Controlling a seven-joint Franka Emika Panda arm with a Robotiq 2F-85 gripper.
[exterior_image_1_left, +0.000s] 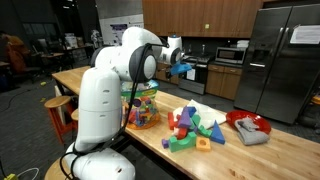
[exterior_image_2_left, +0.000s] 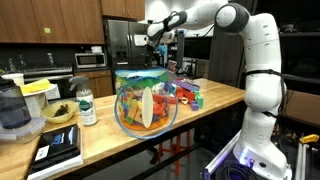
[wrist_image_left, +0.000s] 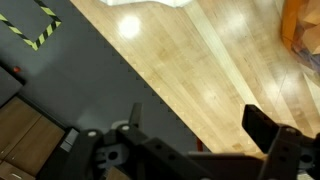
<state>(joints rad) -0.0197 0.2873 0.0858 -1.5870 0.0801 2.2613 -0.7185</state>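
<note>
My gripper (exterior_image_1_left: 178, 55) is raised high above the wooden table (exterior_image_1_left: 270, 155), over its far edge; it also shows in the other exterior view (exterior_image_2_left: 155, 35). In the wrist view the two fingers (wrist_image_left: 195, 130) stand wide apart with nothing between them, above the table's edge (wrist_image_left: 200, 70) and the dark floor. The nearest things are well below it: a pile of colourful toy blocks (exterior_image_1_left: 195, 128) (exterior_image_2_left: 185, 93) and a clear plastic tub of toys (exterior_image_1_left: 143, 108) (exterior_image_2_left: 147, 105).
A red plate with a grey cloth (exterior_image_1_left: 248, 128) lies at one end of the table. At the other end stand a bottle (exterior_image_2_left: 87, 108), a blender (exterior_image_2_left: 12, 110) and a black tablet (exterior_image_2_left: 58, 148). A stool (exterior_image_1_left: 60, 110) stands beside the table. Kitchen cabinets and a fridge line the back.
</note>
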